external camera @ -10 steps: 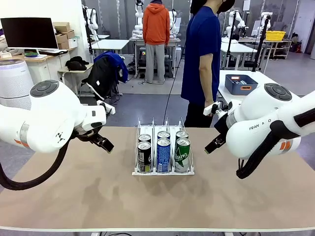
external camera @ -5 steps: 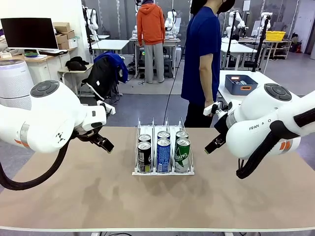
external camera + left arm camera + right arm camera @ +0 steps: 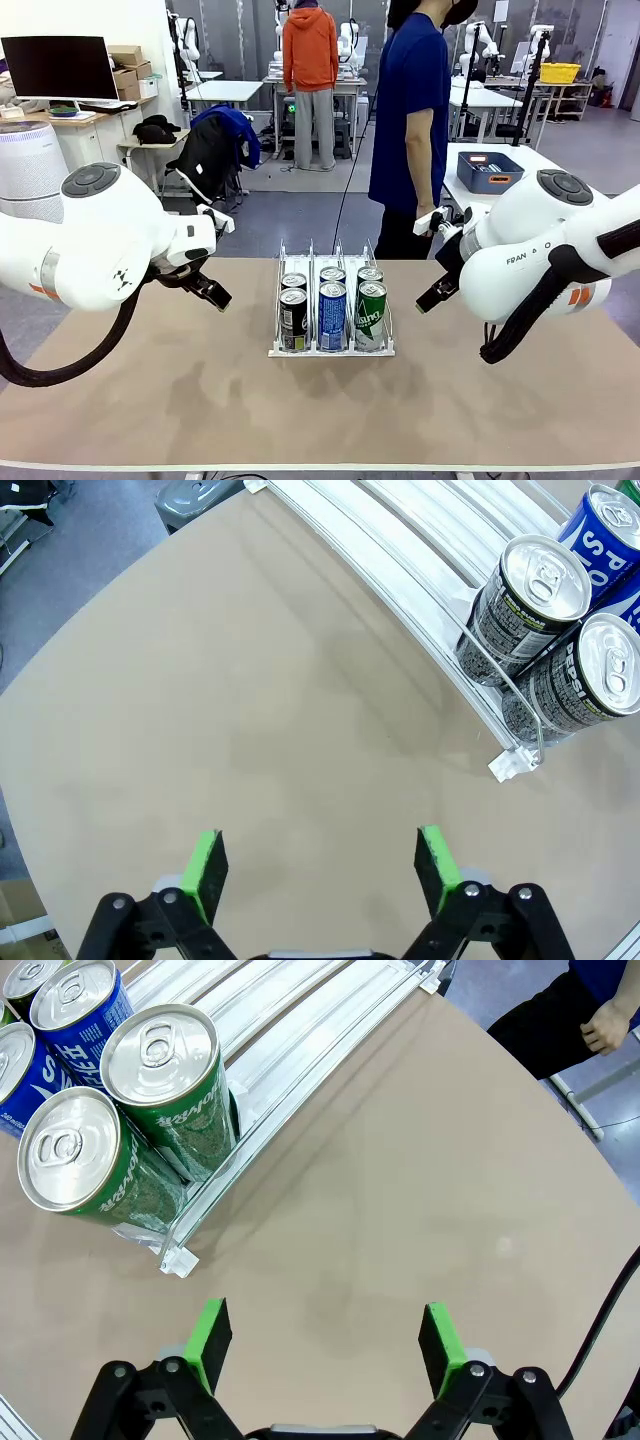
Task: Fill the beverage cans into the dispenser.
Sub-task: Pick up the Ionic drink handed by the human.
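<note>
- I had the left gripper [image 3: 320, 855] hovering over a bare stretch of the table [image 3: 250, 730]. Its green pads [image 3: 207, 865] were spread as wide as they go, with nothing between them.
- The right gripper [image 3: 325, 1335] was just as wide open and empty, above the tabletop near the right-hand front corner of the dispenser [image 3: 330, 351].
- The dispenser sat in the middle of the table between the two grippers, and neither gripper touched it.
- Six cans stood upright in it, two to a lane, one behind the other, with the front ones against the lip.
- The black-and-green cans [image 3: 293, 318] were in the left lane, the blue-and-white cans [image 3: 332, 315] in the middle lane and the green cans [image 3: 371, 314] in the right lane.
- Behind the back row I could see the white rails running on to the far end.
- A person [image 3: 410, 110] in a blue top stood at the far side of the table, and the right wrist camera caught one hand [image 3: 603, 1028] beyond the table's edge.
</note>
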You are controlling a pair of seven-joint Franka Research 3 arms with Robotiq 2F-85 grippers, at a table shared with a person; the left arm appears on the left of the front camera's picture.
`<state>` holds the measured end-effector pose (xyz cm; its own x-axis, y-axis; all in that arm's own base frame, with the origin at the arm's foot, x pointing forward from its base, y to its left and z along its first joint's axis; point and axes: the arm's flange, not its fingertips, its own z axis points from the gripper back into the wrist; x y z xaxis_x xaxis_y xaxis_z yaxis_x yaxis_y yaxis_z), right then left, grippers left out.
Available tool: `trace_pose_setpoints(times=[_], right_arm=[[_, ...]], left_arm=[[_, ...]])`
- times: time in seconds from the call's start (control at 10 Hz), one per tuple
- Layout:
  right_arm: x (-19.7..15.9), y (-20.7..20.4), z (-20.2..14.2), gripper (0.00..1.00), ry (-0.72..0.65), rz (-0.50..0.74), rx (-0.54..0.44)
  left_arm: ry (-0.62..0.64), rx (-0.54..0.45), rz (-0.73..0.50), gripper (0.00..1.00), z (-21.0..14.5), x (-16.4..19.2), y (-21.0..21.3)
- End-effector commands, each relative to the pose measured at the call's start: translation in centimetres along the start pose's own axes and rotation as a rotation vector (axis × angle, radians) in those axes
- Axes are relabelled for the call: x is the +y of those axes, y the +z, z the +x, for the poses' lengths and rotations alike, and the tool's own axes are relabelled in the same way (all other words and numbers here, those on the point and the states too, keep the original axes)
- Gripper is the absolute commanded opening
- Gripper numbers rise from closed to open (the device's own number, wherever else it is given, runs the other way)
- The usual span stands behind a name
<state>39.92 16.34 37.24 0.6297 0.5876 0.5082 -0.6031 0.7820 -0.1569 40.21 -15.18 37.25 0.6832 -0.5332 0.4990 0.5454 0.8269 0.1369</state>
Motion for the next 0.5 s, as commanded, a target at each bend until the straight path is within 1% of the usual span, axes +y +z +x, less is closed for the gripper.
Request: trace_pose_setpoints(times=[0.0, 0.2, 0.3, 0.4], right_arm=[[0.1, 0.0, 0.0, 1.0, 0.001, 0.001, 0.0], [0.0, 0.0, 0.0, 1.0, 0.0, 0.0, 0.0], [1.7, 0.4, -0.7, 1.0, -0.086, 0.016, -0.015], [1.8, 2.1, -1.2, 1.0, -0.062, 0.107, 0.038]], left_arm=[[0.001, 0.0, 0.0, 1.0, 0.0, 0.0, 0.0], [0.001, 0.0, 0.0, 1.0, 0.0, 0.0, 0.0], [0.0, 0.0, 0.0, 1.0, 0.0, 0.0, 0.0], [0.026, -0.002, -0.098, 1.0, -0.3, -1.0, 1.5]])
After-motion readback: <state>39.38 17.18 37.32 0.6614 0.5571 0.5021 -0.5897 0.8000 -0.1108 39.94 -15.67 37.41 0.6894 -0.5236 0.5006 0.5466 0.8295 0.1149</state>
